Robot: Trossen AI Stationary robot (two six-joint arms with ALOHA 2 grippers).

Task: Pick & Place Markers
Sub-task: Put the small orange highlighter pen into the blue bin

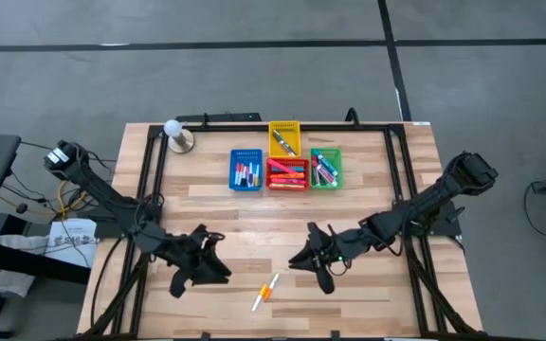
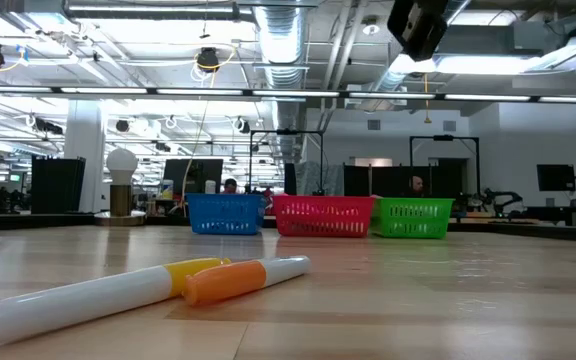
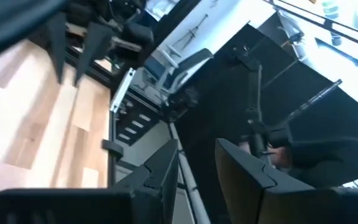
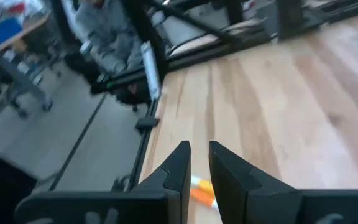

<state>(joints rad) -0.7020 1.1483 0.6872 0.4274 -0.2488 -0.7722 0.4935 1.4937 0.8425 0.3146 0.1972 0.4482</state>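
Two white-barrelled markers lie side by side on the wood near the table's near edge: an orange-capped one (image 1: pixel 270 288) (image 2: pixel 230 281) and a yellow-capped one (image 1: pixel 259 300) (image 2: pixel 88 297). Both also peek out below the fingers in the right wrist view (image 4: pixel 200 190). More markers fill the blue (image 1: pixel 246 171), red (image 1: pixel 287 174), green (image 1: pixel 326 169) and yellow (image 1: pixel 284 138) bins. My left gripper (image 1: pixel 195 266) (image 3: pixel 197 163) hovers left of the loose pair, open by a narrow gap. My right gripper (image 1: pixel 317 258) (image 4: pixel 198 158) sits to their right and slightly beyond them, also narrowly open. Neither holds anything.
A white bulb on a round base (image 1: pixel 176 134) stands at the far left of the table. The bins stand together at the far middle. A dark frame rail (image 1: pixel 150 180) runs along the table's sides. Bare wood (image 1: pixel 263 223) lies between the grippers and the bins. People sit beyond the table (image 4: pixel 107 31).
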